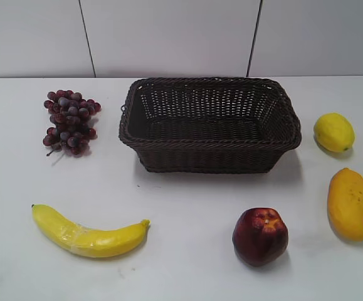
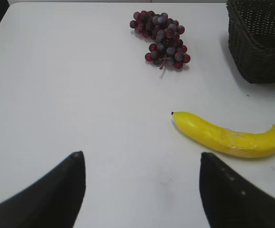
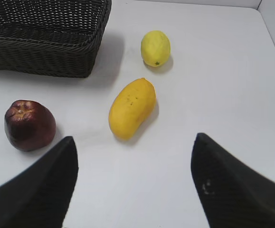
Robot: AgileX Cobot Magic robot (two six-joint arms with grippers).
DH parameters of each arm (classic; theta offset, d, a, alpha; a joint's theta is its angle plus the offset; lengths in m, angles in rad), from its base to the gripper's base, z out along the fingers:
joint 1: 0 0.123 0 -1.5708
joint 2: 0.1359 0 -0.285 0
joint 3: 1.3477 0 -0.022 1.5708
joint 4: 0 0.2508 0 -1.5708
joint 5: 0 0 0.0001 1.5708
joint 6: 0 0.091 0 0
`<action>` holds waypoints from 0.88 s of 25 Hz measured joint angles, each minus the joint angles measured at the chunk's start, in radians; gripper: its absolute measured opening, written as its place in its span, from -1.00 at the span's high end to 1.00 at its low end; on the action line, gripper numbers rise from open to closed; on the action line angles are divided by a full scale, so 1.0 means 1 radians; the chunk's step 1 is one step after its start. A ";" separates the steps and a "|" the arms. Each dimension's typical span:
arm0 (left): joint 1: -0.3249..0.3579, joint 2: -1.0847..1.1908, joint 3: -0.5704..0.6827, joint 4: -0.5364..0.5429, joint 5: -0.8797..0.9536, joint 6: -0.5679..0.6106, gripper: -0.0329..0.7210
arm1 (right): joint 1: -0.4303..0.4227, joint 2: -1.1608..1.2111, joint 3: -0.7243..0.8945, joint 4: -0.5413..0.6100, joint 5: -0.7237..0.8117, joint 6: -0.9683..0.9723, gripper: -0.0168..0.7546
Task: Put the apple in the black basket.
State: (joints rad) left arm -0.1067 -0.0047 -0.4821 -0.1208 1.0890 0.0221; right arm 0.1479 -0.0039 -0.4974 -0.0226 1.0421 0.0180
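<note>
The dark red apple (image 1: 260, 236) sits on the white table at the front right, in front of the black basket (image 1: 210, 162). The basket is empty and stands at the middle back. In the right wrist view the apple (image 3: 30, 125) lies to the left of my right gripper (image 3: 135, 145), which is open and empty above the table; the basket (image 3: 47, 59) is at the top left. My left gripper (image 2: 140, 159) is open and empty over bare table; the basket's corner (image 2: 256, 57) shows at the top right. Neither gripper shows in the exterior view.
A banana (image 1: 87, 234) lies at the front left and a grape bunch (image 1: 70, 121) at the back left. A lemon (image 1: 333, 132) and a mango (image 1: 350, 203) lie to the right of the basket and apple. They also show in the wrist views: banana (image 2: 230, 138), grapes (image 2: 162, 39), lemon (image 3: 155, 47), mango (image 3: 132, 108).
</note>
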 joint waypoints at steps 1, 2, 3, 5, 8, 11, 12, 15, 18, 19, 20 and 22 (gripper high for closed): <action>0.000 0.000 0.000 0.000 0.000 0.000 -0.57 | 0.000 0.000 0.000 0.000 0.000 0.000 -0.50; 0.000 0.000 0.000 0.000 0.000 0.000 -0.57 | 0.000 0.000 0.000 0.000 0.000 0.000 -0.50; 0.000 0.000 0.000 0.000 0.000 0.000 -0.57 | 0.000 0.000 0.000 0.000 0.000 0.000 -0.50; 0.000 0.000 0.000 -0.001 0.000 0.000 -0.57 | 0.000 0.000 0.000 0.000 0.000 0.000 -0.50; 0.000 0.000 0.000 -0.001 0.000 0.000 -0.57 | 0.000 0.000 0.000 0.000 -0.001 0.000 -0.50; 0.000 0.000 0.000 -0.001 0.000 0.000 -0.57 | 0.000 0.000 0.000 0.000 -0.001 0.000 -0.50; 0.000 0.000 0.000 -0.001 0.000 0.000 -0.57 | 0.000 0.000 0.000 0.000 0.000 0.000 -0.50; 0.000 0.000 0.000 -0.001 0.000 0.000 -0.57 | 0.000 0.000 0.000 0.000 0.000 0.000 -0.50; 0.000 0.000 0.000 -0.001 -0.001 0.000 -0.57 | 0.000 0.000 0.000 0.000 0.000 0.000 -0.50; 0.000 0.000 0.001 -0.001 -0.001 0.000 -0.57 | 0.000 0.000 0.000 0.000 0.000 0.000 -0.50; 0.000 0.000 0.001 -0.001 -0.001 0.000 -0.57 | 0.000 0.000 0.000 0.000 0.000 0.000 -0.50; 0.000 0.000 0.001 -0.001 -0.003 0.001 -0.57 | 0.000 0.000 0.000 0.000 0.000 0.000 -0.50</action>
State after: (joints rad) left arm -0.1067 -0.0047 -0.4813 -0.1215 1.0862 0.0230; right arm 0.1479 -0.0039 -0.4974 -0.0226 1.0420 0.0180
